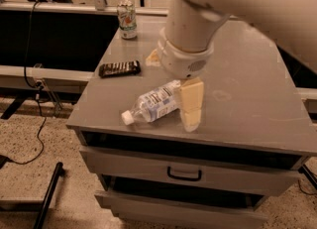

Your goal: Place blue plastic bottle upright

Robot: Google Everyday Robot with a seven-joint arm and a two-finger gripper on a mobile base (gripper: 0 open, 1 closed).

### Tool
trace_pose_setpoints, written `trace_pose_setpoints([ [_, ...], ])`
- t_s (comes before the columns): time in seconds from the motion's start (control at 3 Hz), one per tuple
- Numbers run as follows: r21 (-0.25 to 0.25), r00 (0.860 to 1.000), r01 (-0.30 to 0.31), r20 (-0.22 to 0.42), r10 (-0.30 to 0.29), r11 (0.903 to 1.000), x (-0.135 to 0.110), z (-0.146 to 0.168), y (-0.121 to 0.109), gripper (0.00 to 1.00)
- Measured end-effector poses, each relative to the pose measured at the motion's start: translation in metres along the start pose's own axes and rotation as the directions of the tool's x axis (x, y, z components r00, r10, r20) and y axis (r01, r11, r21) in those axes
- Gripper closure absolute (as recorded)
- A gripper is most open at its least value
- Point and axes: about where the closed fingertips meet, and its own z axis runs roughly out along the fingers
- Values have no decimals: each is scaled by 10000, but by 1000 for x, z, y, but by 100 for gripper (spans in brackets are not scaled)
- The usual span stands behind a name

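The gripper (173, 88) hangs low over the middle of the grey cabinet top (247, 94), below a thick pale wrist that comes down from the upper right. Its two cream fingers stand well apart, so the hand is spread wide and holds nothing. The near finger (190, 105) points down with its tip above the tabletop, in line with the base end of the blue plastic bottle (154, 105). The far finger (153, 58) only peeks out behind the wrist on the left. The near finger overlaps the bottle's end from this angle, and it may be touching it, though that cannot be told for sure. The bottle lies on its side near the front edge of the top. Its white cap (127, 118) points toward the front left corner, its base is toward the centre, and its blue-and-white label faces up. Behind it to the left, well apart, lies a flat dark bar-shaped packet (119, 68). A green-and-white soda can (127, 20) stands upright near the back left corner. Under the top, a drawer front carries a dark handle (184, 174).
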Motion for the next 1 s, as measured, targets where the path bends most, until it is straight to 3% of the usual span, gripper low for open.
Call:
trace_pose_setpoints([
  [0.33, -380, 9987, 459, -201, -467, 9982, -10, 22, -10, 0],
  [1.0, -1195, 9993, 325, -149, -345, 9923, -28, 58, -23, 1],
])
